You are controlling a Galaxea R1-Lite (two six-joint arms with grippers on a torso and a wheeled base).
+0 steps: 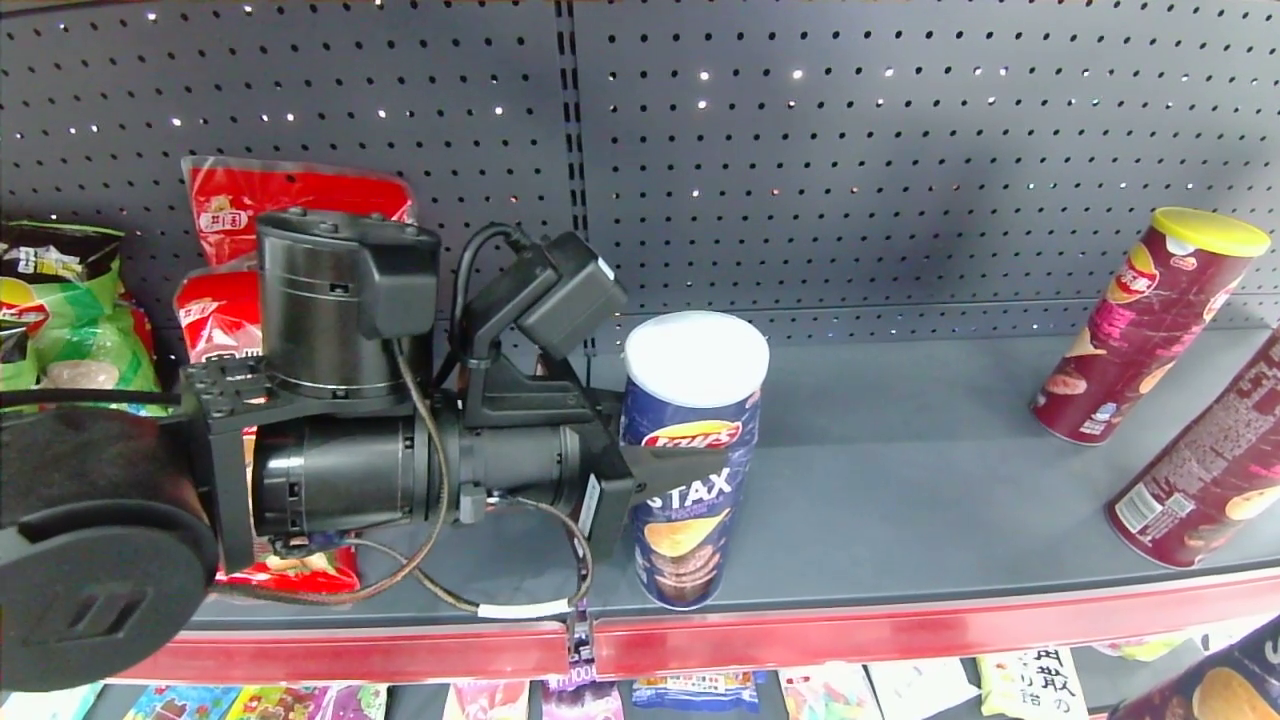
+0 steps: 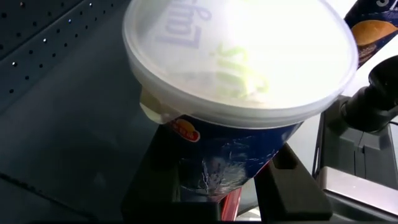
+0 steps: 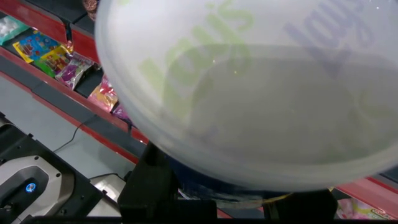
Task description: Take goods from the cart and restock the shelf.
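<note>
Left claw [image 1: 688,470] is clenched on the blue can [image 1: 692,450], fingers either side of the label at mid height, arm coming in from the left along the shelf [image 1: 900,480]. Can is upright with its white lid on, well forward, base just behind the red rail [image 1: 900,620]; cannot tell if the base is fully down on the deck or a hair off it. The left wrist view looks down over the lid, with both fingers [image 2: 155,186] snug on the can body. Right claw [image 3: 224,202] grips a second can [image 3: 249,93], clear lid close to the camera, held out in front of the lower shelves and not yet over the shelf. Two maroon cans [image 1: 1140,330] stand close together to the right and look tilted; red bags [image 1: 290,200] are behind the left arm, and a green bag [image 1: 60,310] is at far left. As I read it, the step is placement of the blue can, nearly done, release pending. Risks: letting go while the base is not flat would rock it, and that close to the rail it would go over the front. Pulling the fingers back before they clear could drag it forward. Swinging the arm back could snag the red bags behind it. The second can needs a gap; set too near, it would knock the blue one.
</note>
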